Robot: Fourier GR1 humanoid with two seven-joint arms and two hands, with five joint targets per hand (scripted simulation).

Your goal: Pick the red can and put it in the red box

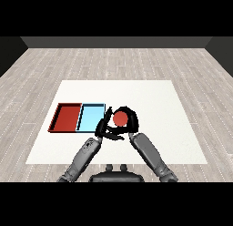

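Observation:
The red can shows its round top just right of the light blue tray. My right hand is curled round the can, wrapping it from the right and back. My left hand sits close against the can's left side, near the blue tray's right edge, with its fingers bent toward the can; whether they touch it is unclear. The red tray lies at the far left, beside the blue tray, with nothing in it.
The white table spreads wide to the right and behind the trays. Both grey forearms come in from the lower edge and meet near the can.

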